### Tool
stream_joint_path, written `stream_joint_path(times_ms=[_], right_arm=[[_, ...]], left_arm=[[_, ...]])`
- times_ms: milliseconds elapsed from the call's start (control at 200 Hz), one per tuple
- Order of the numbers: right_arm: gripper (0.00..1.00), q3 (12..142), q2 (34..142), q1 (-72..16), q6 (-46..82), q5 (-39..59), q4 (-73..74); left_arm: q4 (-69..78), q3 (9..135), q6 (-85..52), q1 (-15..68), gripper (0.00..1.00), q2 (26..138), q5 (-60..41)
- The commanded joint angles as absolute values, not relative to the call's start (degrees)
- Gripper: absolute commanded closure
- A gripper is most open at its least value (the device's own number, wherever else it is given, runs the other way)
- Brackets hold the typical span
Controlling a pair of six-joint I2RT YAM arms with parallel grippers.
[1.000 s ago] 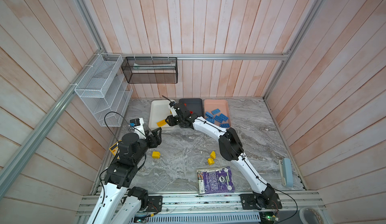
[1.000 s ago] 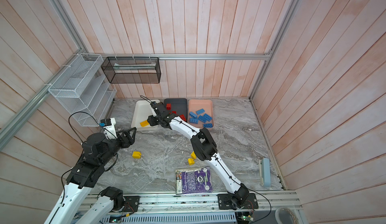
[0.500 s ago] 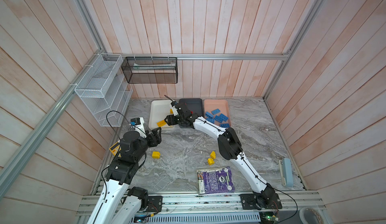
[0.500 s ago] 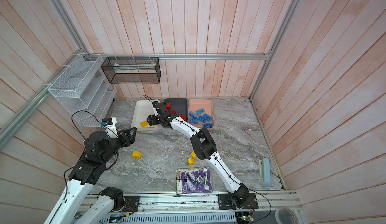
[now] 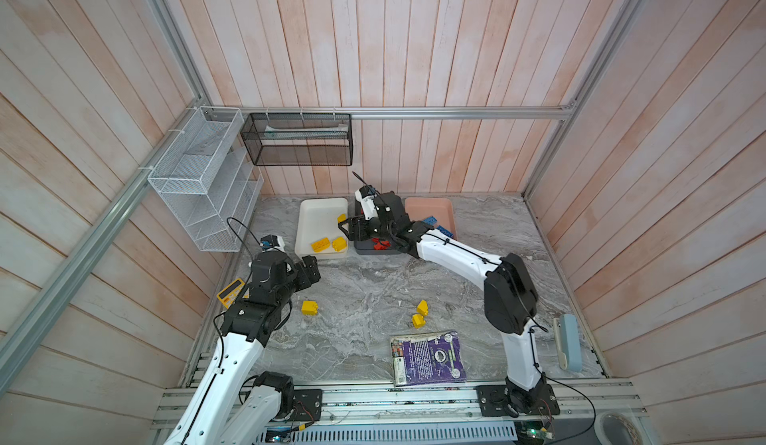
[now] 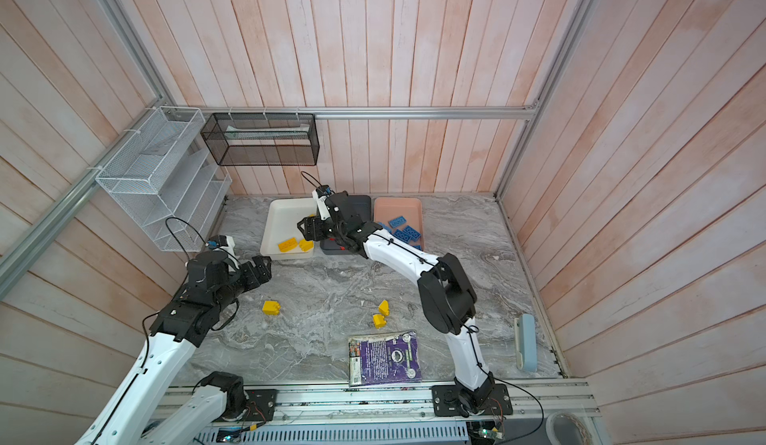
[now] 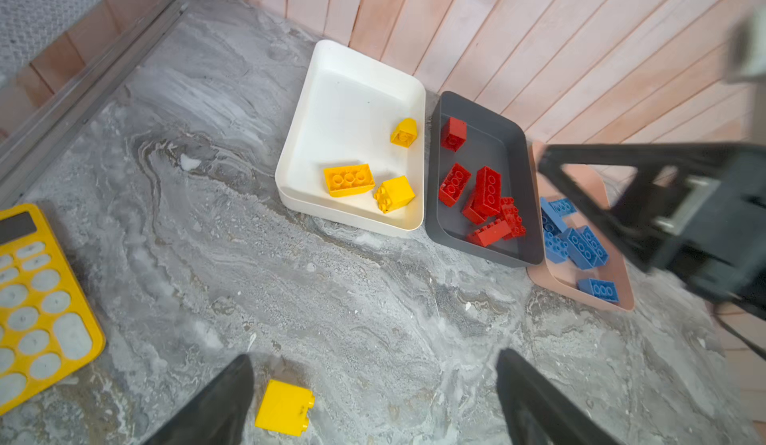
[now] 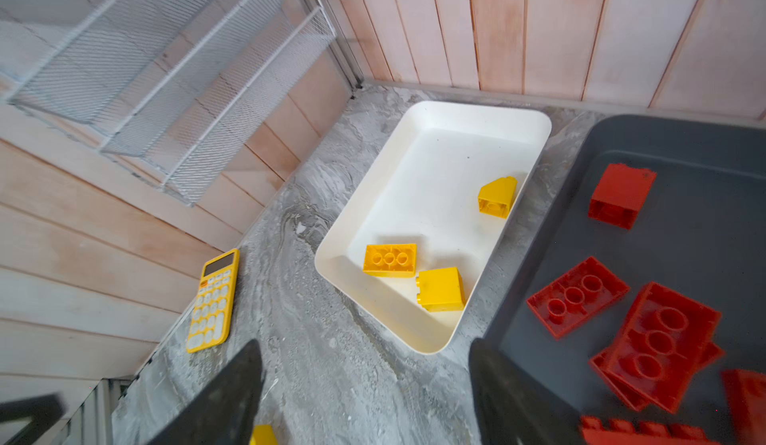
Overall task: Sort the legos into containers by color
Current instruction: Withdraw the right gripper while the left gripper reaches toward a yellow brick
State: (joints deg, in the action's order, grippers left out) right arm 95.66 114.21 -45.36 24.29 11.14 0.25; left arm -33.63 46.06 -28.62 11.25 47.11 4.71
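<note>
1. Sorted so far: the white tray [image 7: 352,103] holds three yellow legos; a 2x4 brick [image 7: 349,179] and a cube [image 7: 396,194] lie at its front end; a sloped piece [image 7: 404,132] rests against its right wall.
2. The dark grey tray [image 7: 489,140] sits just beside the white tray on its right, seemingly touching it at the front corner, and holds the red legos [image 7: 489,190] in a loose heap; the salmon pink tray [image 6: 398,208] comes next, one place further from the white tray, and holds the blue legos [image 7: 580,248]; I see no red or blue piece outside these two.
3. Left to do: three yellow pieces lie on the table [image 5: 364,289], all in front of the white tray, toward my bases; a loose yellow brick [image 5: 310,308] lies roughly straight out from its front left corner; a sloped yellow lego [image 5: 422,307] and a small yellow lego [image 5: 418,321] lie close together, further out and off to its right; I judge the job nearly finished, three picks short.
4. My left gripper [image 5: 311,271] hangs just off the white tray's front left corner, between it and the loose yellow brick; its jaws stand wide and empty; it touches nothing.
5. My right gripper [image 5: 346,229] hangs over the white tray's right edge, where the dark grey tray meets it; its jaws are spread with nothing between them; I see no contact with either tray.
6. The yellow calculator [image 5: 232,293] lies in front of the white tray and to its left, by the wall; it shares the colour but is no lego; I would leave it.
</note>
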Motion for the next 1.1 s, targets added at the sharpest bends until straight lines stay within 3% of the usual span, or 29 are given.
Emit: stream_joint_path(times_ms=[0,105,340,575,830,1095], right_arm=[[0.13,86.0,106.8,-44.5,24.4,9.3,7.9],[0.09,76.8,98.9,-44.2,23.6,8.3,9.6],[0.08,54.7,81.9,-43.5,25.0,4.2,12.7],[0.08,40.8,68.7,-43.3,26.5,2.9,13.0],[0.08,33.6,61.5,-43.3,26.9,-0.2,13.9],[0.08,33.8,63.4,-43.4,26.8,0.5,15.0]], left_arm=[[-36.5,46.3,-30.7,10.9,0.01,45.6,7.1],[-38.5,45.2,-31.4,10.9,0.0,45.5,8.4],[-37.7,41.5,-35.2,10.9,0.0,47.5,7.0],[-34.3,36.4,-38.9,10.9,0.0,53.0,7.1],[-32.0,32.4,-41.1,13.0,0.03,61.3,9.0],[-27.6,30.6,-42.6,16.4,0.04,66.6,8.5]])
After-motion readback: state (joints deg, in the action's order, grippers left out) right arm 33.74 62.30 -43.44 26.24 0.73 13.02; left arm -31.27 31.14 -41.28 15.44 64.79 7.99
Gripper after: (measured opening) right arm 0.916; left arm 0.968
